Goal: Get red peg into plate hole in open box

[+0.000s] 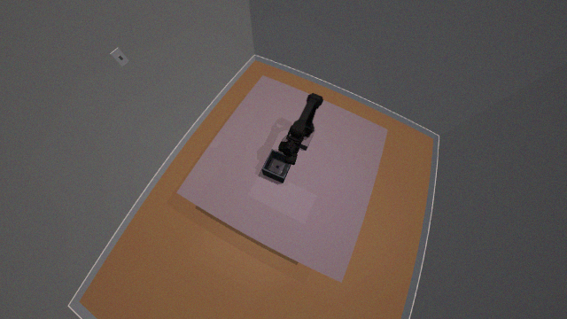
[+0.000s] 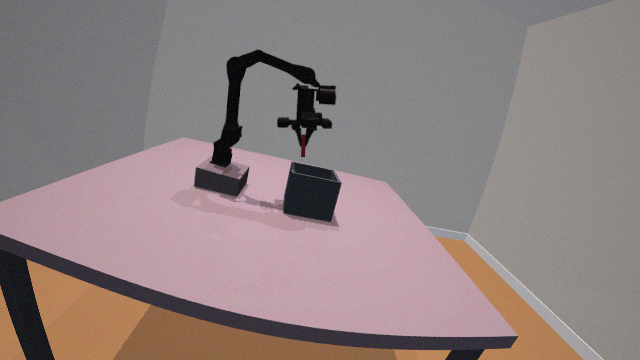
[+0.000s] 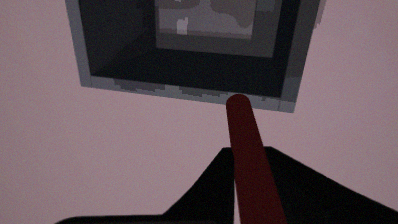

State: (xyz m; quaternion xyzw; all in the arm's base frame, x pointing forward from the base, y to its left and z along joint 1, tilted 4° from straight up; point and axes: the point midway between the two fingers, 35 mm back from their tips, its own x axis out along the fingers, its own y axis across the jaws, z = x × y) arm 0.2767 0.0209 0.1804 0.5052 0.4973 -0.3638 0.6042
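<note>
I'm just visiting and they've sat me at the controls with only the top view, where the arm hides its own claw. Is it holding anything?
Observer: Yes. The exterior view shows the gripper shut on a red peg.
Visitor: Is the peg down in the box yet?
Observer: No. In the exterior view its lower end hangs above the height of the box's rim.
Visitor: Which way does it point?
Observer: Close to straight down in the exterior view, with its free end sticking out below the fingertips.
</note>
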